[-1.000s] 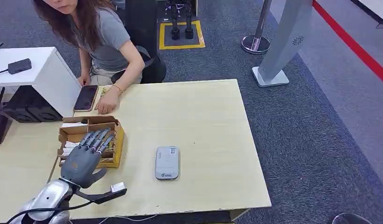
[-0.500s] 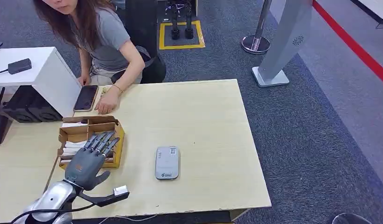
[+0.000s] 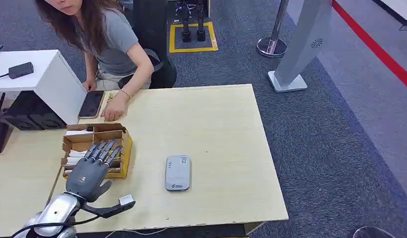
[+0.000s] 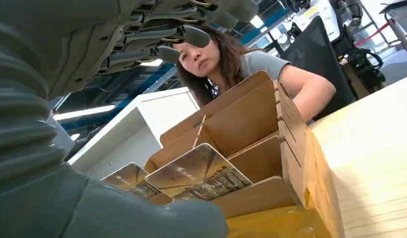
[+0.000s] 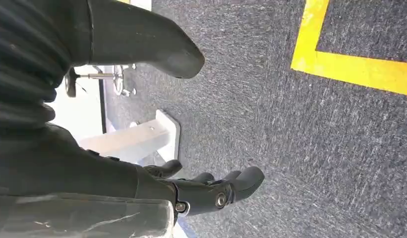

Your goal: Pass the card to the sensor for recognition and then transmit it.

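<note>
Cardboard box (image 3: 117, 141) under left hand (image 3: 87, 173), fingers (image 3: 104, 150) spread, empty; wrist view reveals cards (image 4: 196, 173) inside. Right hand (image 5: 142, 44) fingers apart, empty.

The left hand (image 3: 87, 174) is covering the near part of the cardboard box (image 3: 119, 136) at the tabletop's (image 3: 216, 124) left edge, hiding part of the cards (image 4: 196, 173); the sensor's (image 3: 177, 172) label is too small to read.

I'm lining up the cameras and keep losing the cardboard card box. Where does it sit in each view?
Head view: the cardboard card box is near the table's left edge, with the left robot hand over its near side.
Left wrist view: the box is centre frame, cards standing inside.
Right wrist view: not in it; carpet floor.
Shared landmark: the person behind the box.
</note>
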`<control>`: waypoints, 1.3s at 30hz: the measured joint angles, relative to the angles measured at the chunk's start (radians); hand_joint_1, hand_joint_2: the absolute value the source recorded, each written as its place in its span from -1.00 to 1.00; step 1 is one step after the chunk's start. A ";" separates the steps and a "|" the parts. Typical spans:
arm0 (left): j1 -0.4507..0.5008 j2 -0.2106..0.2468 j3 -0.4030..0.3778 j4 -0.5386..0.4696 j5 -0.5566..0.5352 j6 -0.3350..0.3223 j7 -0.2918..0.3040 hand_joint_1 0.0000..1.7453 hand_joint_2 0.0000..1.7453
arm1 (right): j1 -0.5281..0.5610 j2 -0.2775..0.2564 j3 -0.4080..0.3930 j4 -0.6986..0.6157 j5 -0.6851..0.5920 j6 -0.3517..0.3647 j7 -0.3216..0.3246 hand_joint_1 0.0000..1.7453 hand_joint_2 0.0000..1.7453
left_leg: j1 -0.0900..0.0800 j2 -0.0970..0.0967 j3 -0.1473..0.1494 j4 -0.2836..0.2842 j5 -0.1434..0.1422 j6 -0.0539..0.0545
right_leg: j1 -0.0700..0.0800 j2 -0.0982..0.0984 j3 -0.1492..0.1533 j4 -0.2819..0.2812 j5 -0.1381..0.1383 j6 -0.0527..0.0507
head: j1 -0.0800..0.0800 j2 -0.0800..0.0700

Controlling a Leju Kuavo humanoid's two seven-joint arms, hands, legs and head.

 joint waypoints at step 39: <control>-0.007 -0.007 0.000 0.000 -0.027 -0.001 0.015 -0.20 1.00 | 0.000 0.000 -0.027 0.000 0.032 -0.005 0.000 -1.00 1.00 | 0.000 0.000 0.000 0.000 0.000 0.000 | 0.000 0.000 0.000 0.000 0.000 0.000 | 0.000 0.000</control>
